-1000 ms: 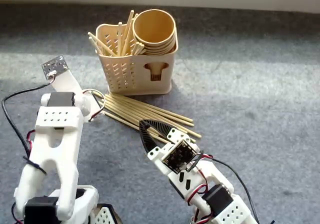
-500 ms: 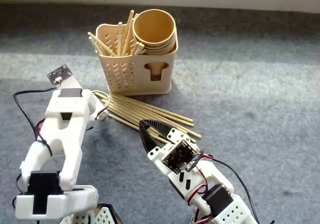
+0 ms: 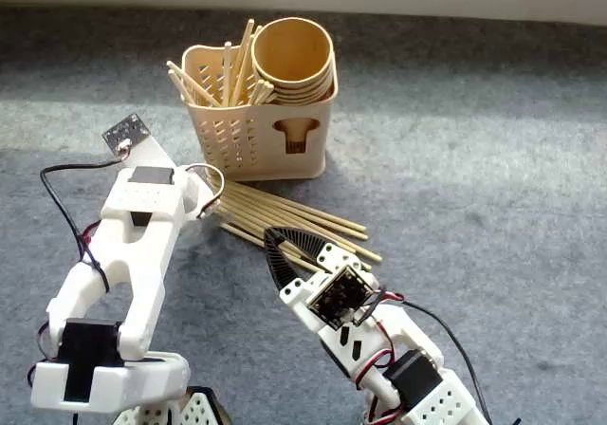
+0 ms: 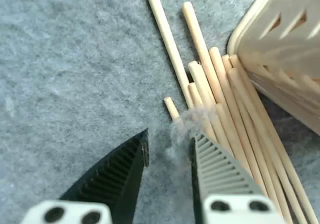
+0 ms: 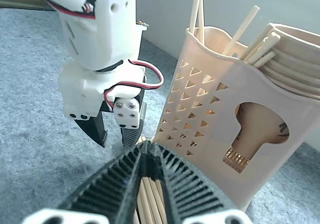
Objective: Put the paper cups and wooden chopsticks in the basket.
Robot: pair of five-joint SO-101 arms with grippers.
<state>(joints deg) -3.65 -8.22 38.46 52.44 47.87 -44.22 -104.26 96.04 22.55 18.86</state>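
At the left of the high view the left arm leans over the grey tabletop [image 3: 493, 207], and its wrist view shows the left claw [image 4: 169, 139] partly open and holding nothing. Its tips hover just short of the near ends of the loose chopsticks [image 3: 285, 218]. That bundle lies flat at the centre of the frame, fanning from the foot of the basket [image 3: 256, 145] toward the lower right. The basket stands upright at upper centre, with stowed chopsticks [image 3: 228, 69] leaning in its left half and the stacked cups [image 3: 292, 55] nested in its right half, so the cups look finished and the bundle is what remains. Right of centre, low in the frame, the right claw [image 5: 150, 151] rests over the middle of the bundle. Its tips are drawn together, and I cannot tell whether a stick is nipped between them. The step in hand is probably the left claw's pickup. It would do well to slide one jaw under the outermost stick ends, which splay apart here, and close on one or two sticks rather than the whole fan. The lift should be steep so the far ends clear the basket rim. The sticks are round and light, so they could roll or pivot in a shallow pinch. The basket wall is close beside the claw, so a sideways nudge could shift it.
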